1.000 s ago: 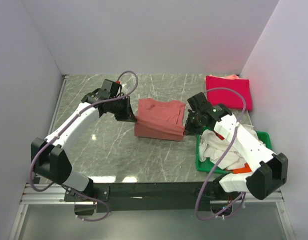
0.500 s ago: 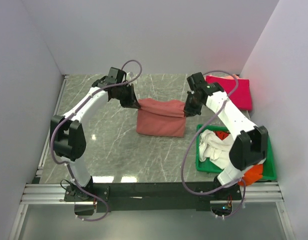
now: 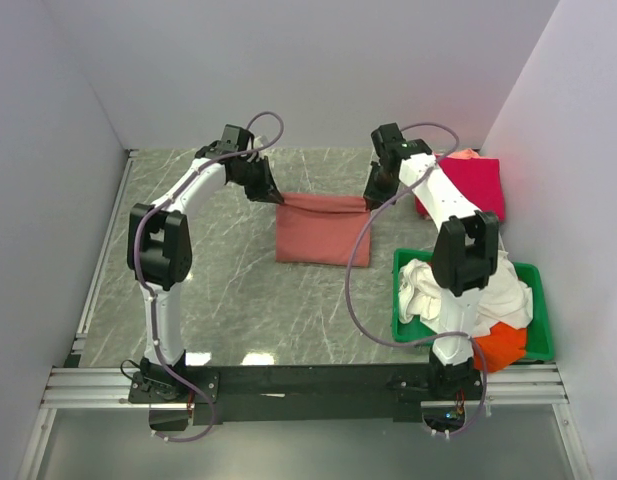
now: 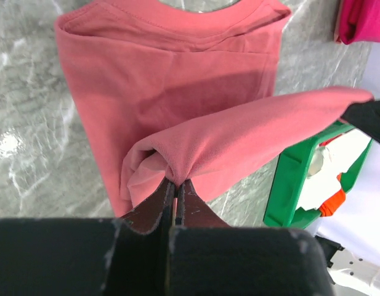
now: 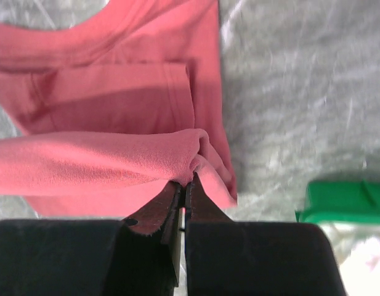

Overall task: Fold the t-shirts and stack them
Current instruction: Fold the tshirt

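Overhead, the salmon shirt [image 3: 323,232] lies at the middle of the marble surface [image 3: 218,290], its far edge lifted and stretched taut between the two arms. At about 10 o'clock from the shirt, the left end effector [image 3: 275,197] pinches one raised corner; at about 2 o'clock, the right end effector [image 3: 369,200] pinches the other. Holding both corners level probably keeps the fold line straight as the cloth is carried over. A folded crimson shirt [image 3: 476,183] sits at the far right, likely the start of the stack. At 4 o'clock from the salmon shirt a green tray [image 3: 536,290] holds the white shirts [image 3: 428,288] and an orange shirt [image 3: 500,345], waiting.

From the left wrist, the left end effector [image 4: 175,185] is clamped tight on a bunched corner of the salmon shirt [image 4: 177,92], whose collar shows at 12 o'clock, flat below the lifted layer. The tray [image 4: 294,185] shows at 4 o'clock.

From the right wrist, the right end effector [image 5: 185,185] is likewise closed on a gathered corner of the shirt [image 5: 116,98], the raised fold running off toward 9 o'clock. A tray corner [image 5: 340,200] appears at 4 o'clock.
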{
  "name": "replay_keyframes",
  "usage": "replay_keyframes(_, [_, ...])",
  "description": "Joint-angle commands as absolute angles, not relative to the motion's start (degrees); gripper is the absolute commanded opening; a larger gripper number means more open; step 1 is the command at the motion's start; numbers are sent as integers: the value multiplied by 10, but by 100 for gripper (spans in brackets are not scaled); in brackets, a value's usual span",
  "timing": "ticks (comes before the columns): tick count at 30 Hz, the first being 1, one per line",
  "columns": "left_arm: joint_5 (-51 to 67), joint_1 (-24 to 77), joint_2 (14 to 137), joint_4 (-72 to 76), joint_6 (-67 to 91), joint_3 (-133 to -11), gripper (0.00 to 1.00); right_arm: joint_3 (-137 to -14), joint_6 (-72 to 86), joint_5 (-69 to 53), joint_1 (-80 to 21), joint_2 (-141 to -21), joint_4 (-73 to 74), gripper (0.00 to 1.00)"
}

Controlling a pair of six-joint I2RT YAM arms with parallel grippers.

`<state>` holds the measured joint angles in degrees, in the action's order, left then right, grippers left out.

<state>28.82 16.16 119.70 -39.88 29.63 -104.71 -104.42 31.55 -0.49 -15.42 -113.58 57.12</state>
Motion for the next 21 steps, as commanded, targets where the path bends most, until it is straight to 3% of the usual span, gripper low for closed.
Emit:
replay_keyframes(1, [294,142,1206,-382,292,-1080,0,-1104,293,21,-137,-1171,593,0])
replay_keyframes(20, [322,104,1294,-362,299,-1115,0,-1195,297,-11,-125,-1294,563,0])
replay_keyframes(21, [318,103,1300,-363,301,-1122,0,-1207,296,-18,-124,-1307,560,7])
